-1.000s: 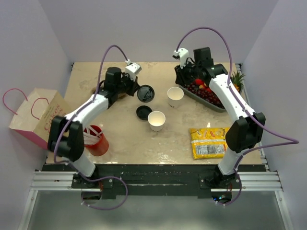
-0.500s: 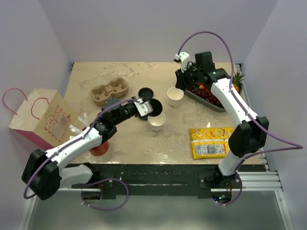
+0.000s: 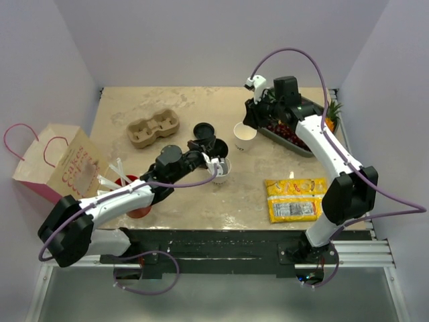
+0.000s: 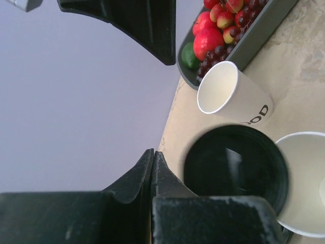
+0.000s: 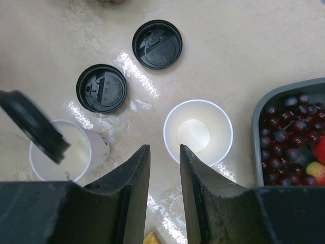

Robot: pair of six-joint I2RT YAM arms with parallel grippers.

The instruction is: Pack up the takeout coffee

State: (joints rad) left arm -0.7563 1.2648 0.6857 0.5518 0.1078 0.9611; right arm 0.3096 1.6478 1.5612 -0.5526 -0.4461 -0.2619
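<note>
Pinching a black lid (image 4: 233,170), my left claw (image 4: 152,165) has its fingers pressed fully together, lower left of the left wrist view. Lid sits just right of them, dark hollow side to the lens; exact pinch spot hidden behind my own finger. Right wrist view, far left: same lid hangs tilted over the left part of the takeout coffee cup (image 5: 76,152) rim. Touching or not, can't tell. Cup is white, upright, no lid seated, dark mark on its side. Overhead view: cup just below frame centre.

My right claw (image 5: 162,152): fingers part-way apart, bottom centre of its own view, nothing between them, holding nothing. Just past the right fingertip stands a second white cup (image 5: 198,133), uncovered. Left wrist view shows lettering ending "OD" on its side. One spare lid (image 5: 157,44) lies flat on the table (image 5: 244,46) at top centre; second spare lid (image 5: 101,87) lies flat lower left of it, between it and the takeout coffee cup.

Grey fruit tray (image 4: 266,25), grapes and red fruit inside, is near the second white cup, right edge of the right wrist view. Overhead: cardboard cup carrier (image 3: 155,129) upper left of centre, pink paper bag (image 3: 57,168) far left, red cup (image 3: 139,209) lower left of centre, yellow snack packet (image 3: 291,199) lower right.
</note>
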